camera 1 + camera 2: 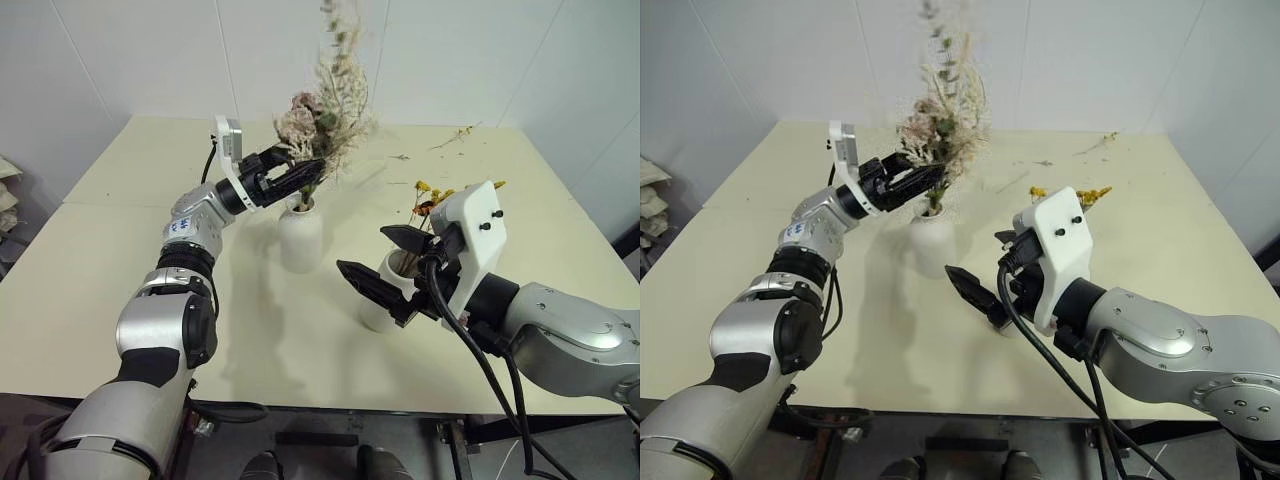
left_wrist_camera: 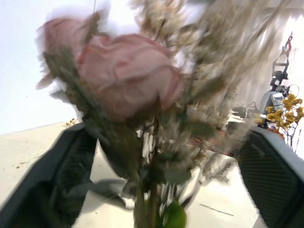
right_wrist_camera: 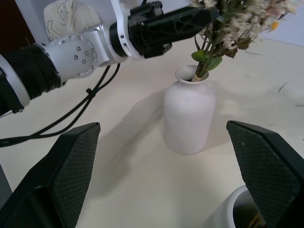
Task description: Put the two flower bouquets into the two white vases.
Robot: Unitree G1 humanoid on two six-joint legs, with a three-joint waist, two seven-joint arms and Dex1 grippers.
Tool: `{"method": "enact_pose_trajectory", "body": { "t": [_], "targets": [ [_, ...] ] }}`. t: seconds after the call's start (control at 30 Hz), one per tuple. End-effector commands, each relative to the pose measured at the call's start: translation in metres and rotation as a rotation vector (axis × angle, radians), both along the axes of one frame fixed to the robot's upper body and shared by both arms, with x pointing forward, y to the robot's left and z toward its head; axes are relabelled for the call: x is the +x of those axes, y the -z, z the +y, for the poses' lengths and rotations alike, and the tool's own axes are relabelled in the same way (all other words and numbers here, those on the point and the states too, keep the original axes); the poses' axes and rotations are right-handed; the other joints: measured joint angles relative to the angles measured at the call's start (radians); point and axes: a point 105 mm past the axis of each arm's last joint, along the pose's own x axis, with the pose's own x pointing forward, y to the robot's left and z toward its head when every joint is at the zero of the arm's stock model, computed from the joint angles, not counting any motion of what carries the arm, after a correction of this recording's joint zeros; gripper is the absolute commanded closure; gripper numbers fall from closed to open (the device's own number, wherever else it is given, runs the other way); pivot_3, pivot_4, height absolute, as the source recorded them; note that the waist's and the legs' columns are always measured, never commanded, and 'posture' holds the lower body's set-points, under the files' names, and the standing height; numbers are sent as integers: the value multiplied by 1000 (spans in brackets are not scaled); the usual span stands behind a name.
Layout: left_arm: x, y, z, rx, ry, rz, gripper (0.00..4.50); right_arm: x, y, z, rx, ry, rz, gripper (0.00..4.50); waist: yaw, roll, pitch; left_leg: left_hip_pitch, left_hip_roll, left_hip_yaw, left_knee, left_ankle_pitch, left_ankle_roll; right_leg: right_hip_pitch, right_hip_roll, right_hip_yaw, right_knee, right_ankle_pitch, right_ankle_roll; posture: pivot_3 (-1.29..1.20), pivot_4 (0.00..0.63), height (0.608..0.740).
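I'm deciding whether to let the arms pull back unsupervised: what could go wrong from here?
1. The open left gripper sits among the pink dried rose bouquet; backing out could snag a sprig and drag it from the narrow-necked white bottle vase.
2. That tall bunch may tip the vase.
3. The open right gripper flanks the white cylinder vase holding the yellow flower spray; a sideways move could knock it.

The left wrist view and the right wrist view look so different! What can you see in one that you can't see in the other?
Left wrist view alone: the pink roses up close, and the yellow-orange flowers far behind. Right wrist view alone: the whole bottle-shaped vase, the left gripper up beside the bunch, its fingers open, and the rim of the cylinder vase. Both share the bouquet's stems and the cream table.
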Motion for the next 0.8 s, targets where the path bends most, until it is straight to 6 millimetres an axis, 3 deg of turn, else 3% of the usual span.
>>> {"method": "enact_pose_trajectory", "body": {
  "t": [0.03,0.23,0.4,0.53,0.8],
  "targets": [
    [-8,-11,12,61,3,-69,11,-6,-13,-6,15,8,-63,0,-1,0,0,0,0,0,0,0,0,0,0,0,0,0,0,0,150,740],
    [-22,-3,43,209,2,-105,11,-11,-9,-21,-12,17,-50,0,-2,0,0,0,0,0,0,0,0,0,0,0,0,0,-1,0,150,740],
    [-36,-1,89,345,-91,-132,11,-18,-5,-50,-66,14,-48,0,-3,0,0,0,0,0,-1,0,0,0,0,0,0,-1,-1,0,150,740],
    [-55,2,116,368,-73,-147,11,-26,-5,-76,-98,9,-49,0,1,0,0,2,1,0,-1,0,0,2,0,0,1,-1,-1,0,150,740],
    [-66,7,137,360,-82,-131,11,-34,10,-152,-137,70,-3,0,3,-3,-2,4,0,0,3,0,0,5,0,0,0,0,-2,0,150,740]
  ]
}}
